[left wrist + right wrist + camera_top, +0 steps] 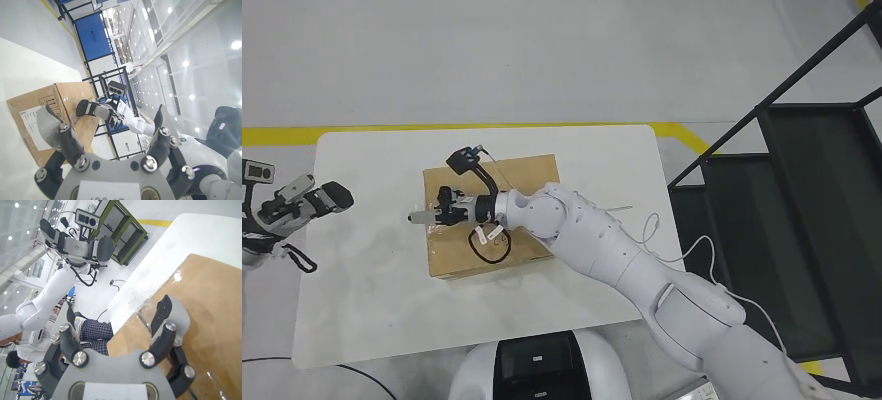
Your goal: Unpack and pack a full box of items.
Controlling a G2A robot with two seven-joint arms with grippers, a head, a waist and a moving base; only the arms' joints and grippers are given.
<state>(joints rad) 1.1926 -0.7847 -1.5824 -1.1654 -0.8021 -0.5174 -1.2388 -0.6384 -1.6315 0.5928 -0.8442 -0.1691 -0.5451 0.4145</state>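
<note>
A closed cardboard box point(512, 235) sits in the middle of the white table point(372, 300), its top seam sealed with clear tape point(143, 306). My right gripper point(430, 213) hovers open over the box's left edge. One of its fingers point(162, 313) is above the box top point(211, 298) and the other is past the edge. My left gripper point(322, 195) is open and empty at the table's left edge, facing the box point(36, 115). The left wrist view also catches the right gripper point(83, 108) on the box's top edge.
A black metal rack stands to the right of the table. A yellow floor line point(282, 134) runs behind it. A green cart point(126, 237) and a loose cable point(115, 285) lie on the floor beyond the table's left side.
</note>
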